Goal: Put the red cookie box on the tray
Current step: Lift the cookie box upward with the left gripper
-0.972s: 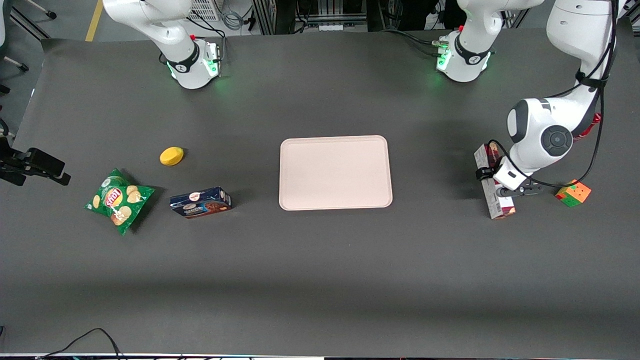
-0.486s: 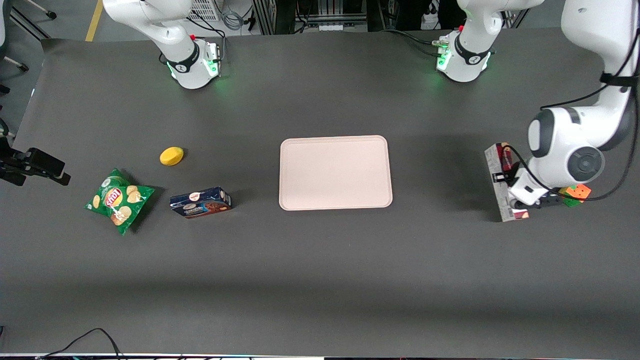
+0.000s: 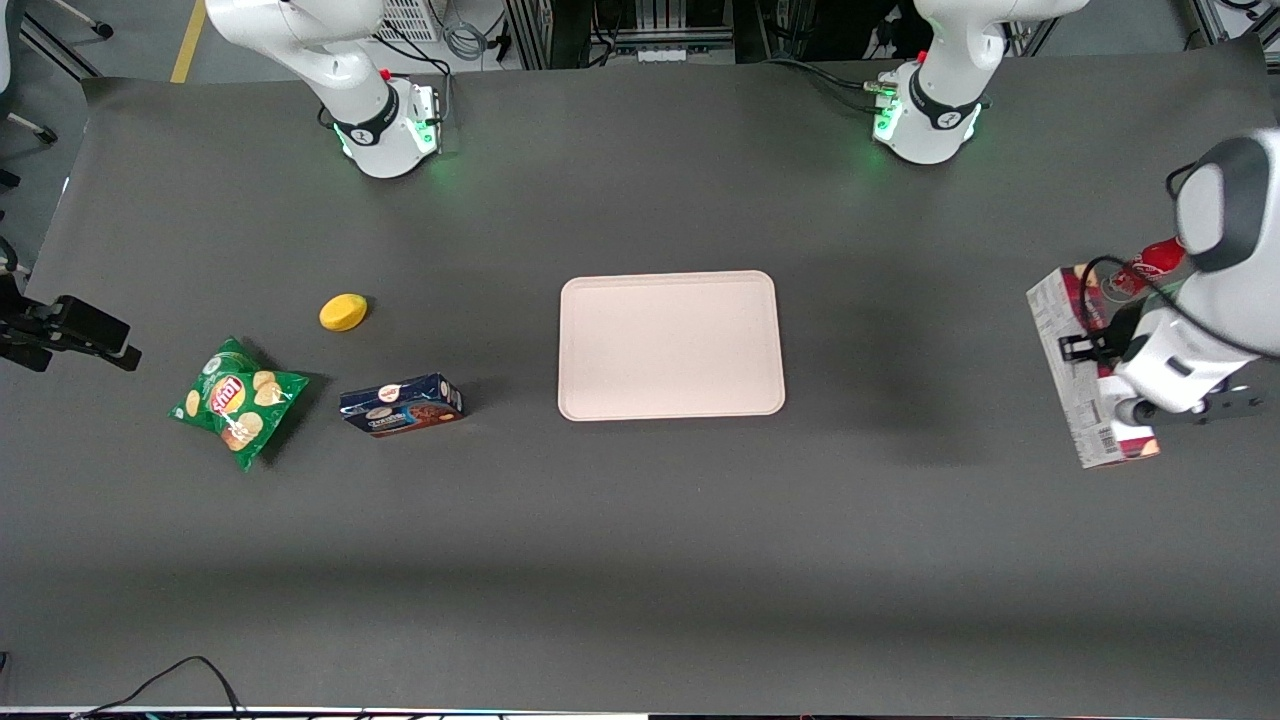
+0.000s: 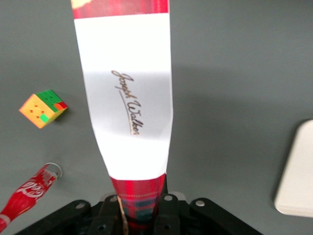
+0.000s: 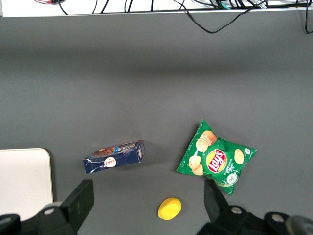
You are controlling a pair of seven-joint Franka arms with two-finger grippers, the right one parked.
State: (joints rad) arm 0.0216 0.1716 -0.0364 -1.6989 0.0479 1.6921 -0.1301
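Front view: the working arm reaches in at its own end of the table, partly cut off by the picture's edge. Its gripper [image 3: 1100, 372] is mostly hidden by the wrist and by the red cookie box [image 3: 1085, 372] it carries. The box appears lifted clear of the table, well apart from the tray [image 3: 670, 345], which lies flat at the table's middle. A red soda bottle [image 3: 1150, 262] peeks out just beside the box, farther from the front camera, half hidden by the arm.

From the left wrist camera, the box [image 4: 128, 93] runs lengthwise away from the gripper [image 4: 139, 210]. Its white side carries script lettering, and its red plaid end sits clamped between the two fingers, closed tight on it. The box's other end is cut off. Below it on the table lie a colourful puzzle cube [image 4: 43, 108] and the soda bottle [image 4: 27, 192]; only a corner of the tray [image 4: 298, 176] shows.

Toward the parked arm's end from the tray lie a dark blue cookie box [image 3: 401, 404], a green chip bag [image 3: 238, 400] and a yellow lemon-like object [image 3: 343, 311].

The table [image 3: 640, 560] is covered in plain dark grey matting. Cables and metal frames stand at its edge.
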